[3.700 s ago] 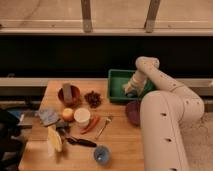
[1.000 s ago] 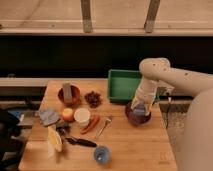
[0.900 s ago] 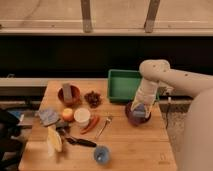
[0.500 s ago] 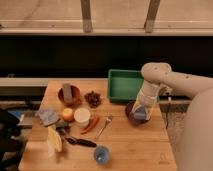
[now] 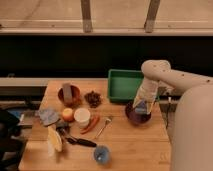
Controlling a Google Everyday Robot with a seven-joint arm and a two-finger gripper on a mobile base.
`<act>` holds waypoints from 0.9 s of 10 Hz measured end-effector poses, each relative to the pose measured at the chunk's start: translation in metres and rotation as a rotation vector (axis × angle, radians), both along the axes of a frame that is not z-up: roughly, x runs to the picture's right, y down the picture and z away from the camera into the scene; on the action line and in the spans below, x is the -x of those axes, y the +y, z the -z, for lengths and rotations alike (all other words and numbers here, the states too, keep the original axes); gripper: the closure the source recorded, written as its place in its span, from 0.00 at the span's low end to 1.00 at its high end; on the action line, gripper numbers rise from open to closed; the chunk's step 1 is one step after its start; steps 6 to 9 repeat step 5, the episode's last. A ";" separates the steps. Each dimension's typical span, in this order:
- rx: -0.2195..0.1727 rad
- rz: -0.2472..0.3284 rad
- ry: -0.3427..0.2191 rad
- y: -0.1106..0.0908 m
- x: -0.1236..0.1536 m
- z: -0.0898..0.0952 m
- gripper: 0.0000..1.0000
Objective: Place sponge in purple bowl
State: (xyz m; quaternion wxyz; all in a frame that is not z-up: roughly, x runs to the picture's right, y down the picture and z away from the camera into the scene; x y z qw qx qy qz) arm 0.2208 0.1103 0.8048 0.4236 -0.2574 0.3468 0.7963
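The purple bowl (image 5: 131, 116) stands on the wooden table (image 5: 135, 150) at the right, just in front of the green tray (image 5: 122, 84). My gripper (image 5: 141, 106) points down into the bowl from above, at the end of the white arm that reaches in from the right. A small pale bluish patch, perhaps the sponge (image 5: 142, 106), shows between the gripper's fingers. The gripper hides most of it, and I cannot tell whether it is held or lying in the bowl.
A red bowl (image 5: 68, 93) holding a grey thing, a dark cluster (image 5: 93, 98), an orange fruit (image 5: 67, 114), a white cup (image 5: 81, 116), a carrot (image 5: 91, 124), a fork (image 5: 103, 127), a banana (image 5: 54, 139), a black-handled knife (image 5: 80, 142), a blue cup (image 5: 102, 154) and a grey cloth (image 5: 48, 116) fill the table's left half.
The arm has swung from over the green tray to over the purple bowl. In the last second the gripper has risen over the bowl.
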 end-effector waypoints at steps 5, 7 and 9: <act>0.001 0.001 0.001 0.000 0.000 0.000 0.26; 0.001 0.001 0.001 0.000 0.000 0.000 0.26; 0.001 0.001 0.001 0.000 0.000 0.000 0.26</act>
